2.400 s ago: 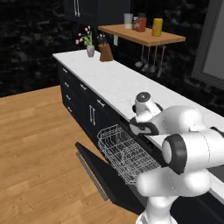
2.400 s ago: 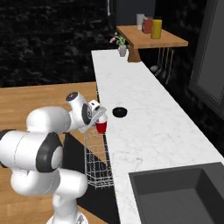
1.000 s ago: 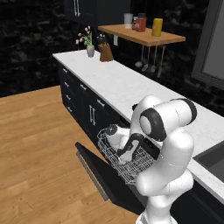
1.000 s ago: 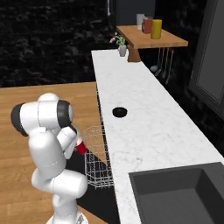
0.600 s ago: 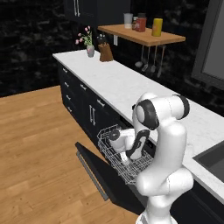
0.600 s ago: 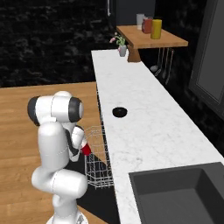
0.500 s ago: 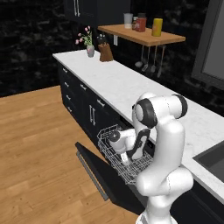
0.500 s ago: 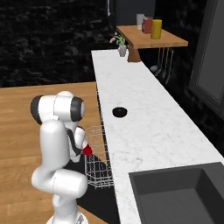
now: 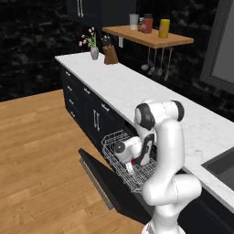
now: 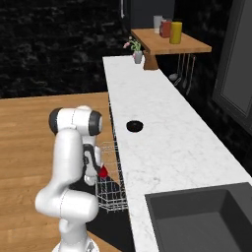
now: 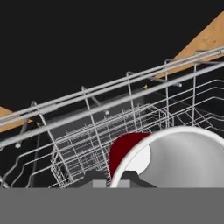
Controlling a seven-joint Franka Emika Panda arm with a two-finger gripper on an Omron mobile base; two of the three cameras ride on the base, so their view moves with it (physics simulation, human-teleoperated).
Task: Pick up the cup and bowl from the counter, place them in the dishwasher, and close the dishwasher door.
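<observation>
A long white marble counter (image 10: pixel 172 142) runs above the dishwasher (image 9: pixel 119 192), whose door (image 9: pixel 103 176) lies dropped open with the wire rack (image 9: pixel 119 157) pulled out. The gripper (image 9: pixel 132 163) reaches down into the rack, clamped on the red cup (image 11: pixel 175 157). The black bowl (image 10: pixel 134 126) sits on the counter, well apart.

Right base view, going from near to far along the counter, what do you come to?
Sink → bowl → wooden shelf with its jars → small vase of flowers.
</observation>
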